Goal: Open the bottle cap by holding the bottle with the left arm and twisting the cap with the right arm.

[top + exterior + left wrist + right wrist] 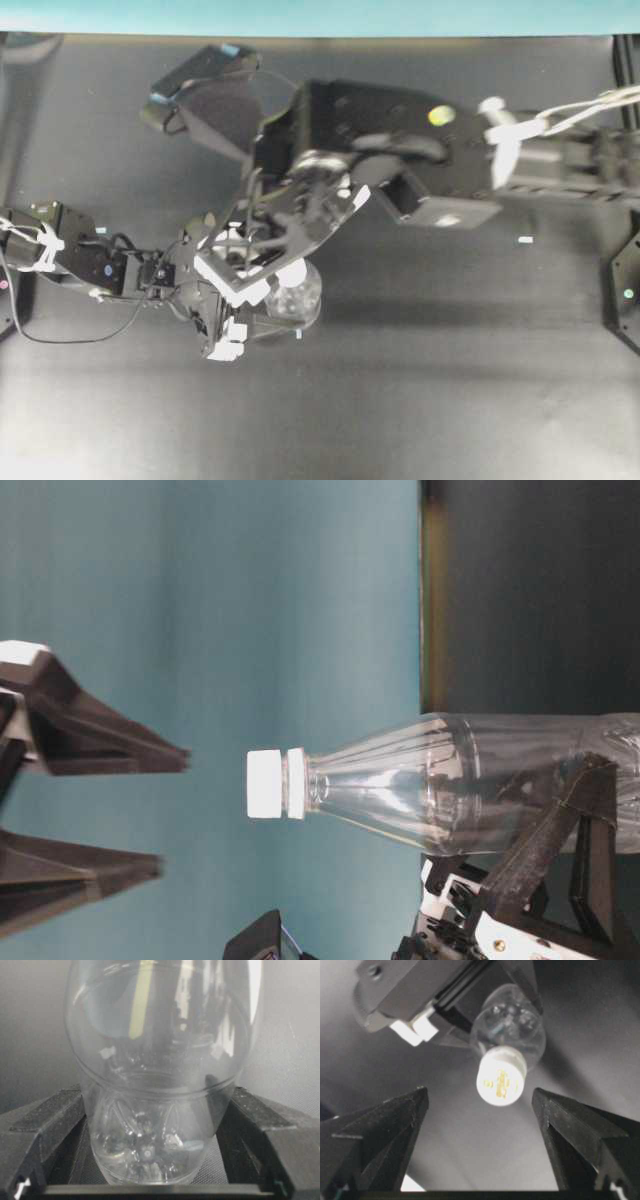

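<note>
I have the bottle (470, 780) pinned low on its body by the left gripper (150, 1160); from the left wrist camera its two black fingers (45, 1130) press the clear plastic from both sides near the base. In the table-level view, which shows the scene turned on its side, the bottle runs from the right edge toward the middle of the frame, with the white cap (265, 783) at its free end. In the overhead view the bottle sits a little left of and below centre, mostly under the right arm.

My right gripper (480, 1105) is spread wide and grips nothing. In its wrist view the cap hangs between the two dark fingertips, slightly above them, with clear space on either side. In the table-level view the tips stop short of the cap, at the left of the frame.

I judge the bottle empty, light and thin-walled, so it would dent or spin under a hard squeeze, and the smooth plastic looks slippery. The cap is small, stiff and narrower than the body. I would take it squarely across its side wall, well above the neck ring, and close firmly before twisting. If the hold lower down is too soft, the whole bottle could turn with the cap.
</note>
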Robot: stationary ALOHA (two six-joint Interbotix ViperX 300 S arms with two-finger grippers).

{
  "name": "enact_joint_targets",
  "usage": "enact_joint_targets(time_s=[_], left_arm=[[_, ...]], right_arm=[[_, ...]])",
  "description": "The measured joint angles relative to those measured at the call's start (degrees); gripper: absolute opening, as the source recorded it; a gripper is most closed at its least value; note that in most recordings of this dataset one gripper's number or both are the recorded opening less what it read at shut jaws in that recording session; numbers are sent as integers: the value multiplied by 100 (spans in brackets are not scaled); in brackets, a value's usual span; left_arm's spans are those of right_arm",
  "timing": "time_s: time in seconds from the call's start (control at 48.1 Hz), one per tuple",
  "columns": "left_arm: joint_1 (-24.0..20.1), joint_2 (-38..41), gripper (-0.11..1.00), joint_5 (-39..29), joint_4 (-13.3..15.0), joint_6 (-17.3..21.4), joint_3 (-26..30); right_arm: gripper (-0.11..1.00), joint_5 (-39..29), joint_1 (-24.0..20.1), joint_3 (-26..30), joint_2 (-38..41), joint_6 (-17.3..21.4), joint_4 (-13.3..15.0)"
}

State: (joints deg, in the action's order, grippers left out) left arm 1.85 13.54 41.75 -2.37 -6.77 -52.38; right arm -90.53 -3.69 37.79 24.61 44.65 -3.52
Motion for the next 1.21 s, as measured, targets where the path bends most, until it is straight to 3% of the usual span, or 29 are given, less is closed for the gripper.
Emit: enact_joint_targets(time_s=[0.582, 0.686, 0.832, 1.082, 1.207], left_arm=[[0, 0, 82, 0, -9, 0, 0], [0, 0, 81, 0, -9, 0, 0], [0, 0, 81, 0, -9, 0, -9], [0, 0, 82, -44, 0, 0, 0], [0, -9, 81, -44, -9, 0, 0]], right_arm=[[78, 88, 0, -712, -18, 9, 0], [66, 202, 0, -782, -35, 18, 0], [36, 299, 0, -800, -44, 0, -18], [36, 281, 9, -800, -44, -237, -88], [36, 272, 44, -809, -44, -721, -141]])
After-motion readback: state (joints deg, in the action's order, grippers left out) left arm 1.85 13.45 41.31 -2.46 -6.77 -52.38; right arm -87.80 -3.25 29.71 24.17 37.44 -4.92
